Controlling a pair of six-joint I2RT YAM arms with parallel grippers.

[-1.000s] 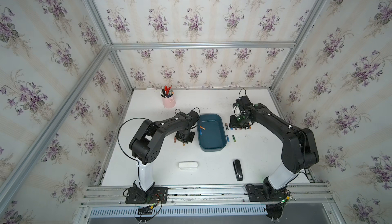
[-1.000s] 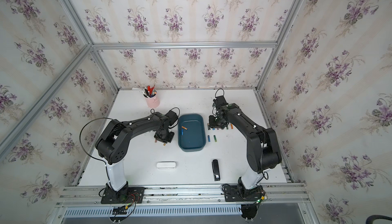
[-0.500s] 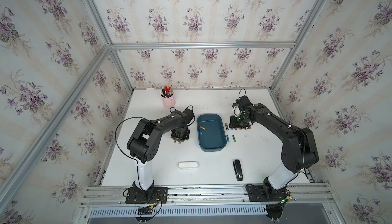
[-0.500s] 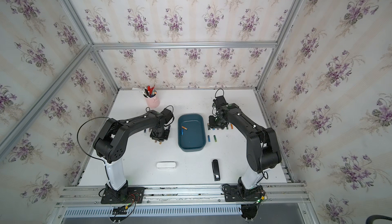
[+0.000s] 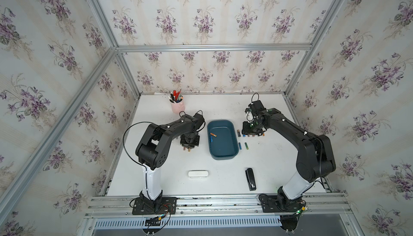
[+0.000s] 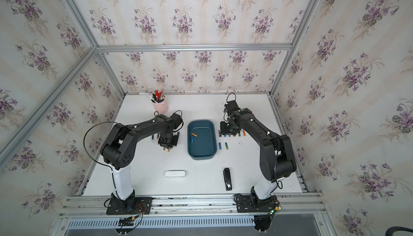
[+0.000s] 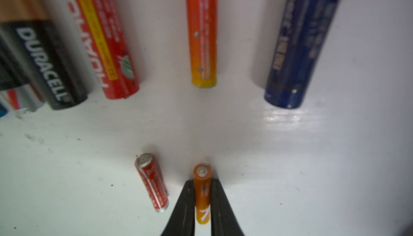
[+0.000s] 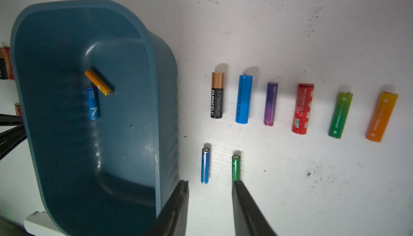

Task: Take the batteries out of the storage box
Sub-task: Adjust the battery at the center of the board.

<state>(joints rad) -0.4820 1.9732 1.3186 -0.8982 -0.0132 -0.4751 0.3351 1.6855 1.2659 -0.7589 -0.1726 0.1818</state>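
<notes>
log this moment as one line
left tool: shut on small orange battery | right tool: open, empty | storage box: blue battery, second orange battery inside

On my feed the storage box (image 5: 223,152) reads dark teal-blue against a white, dirt-speckled desk (image 5: 279,167). Inside I see an orange battery (image 8: 98,83) and a blue battery (image 8: 93,103) with white print. Beside it: a black-and-copper battery (image 8: 217,95), a sky-blue battery (image 8: 243,99), a purple battery (image 8: 271,103). The wallpaper (image 5: 201,22) shows purple flowers on cream stripes; the cup (image 5: 177,107) is pink, the stapler (image 5: 250,179) black.
</notes>
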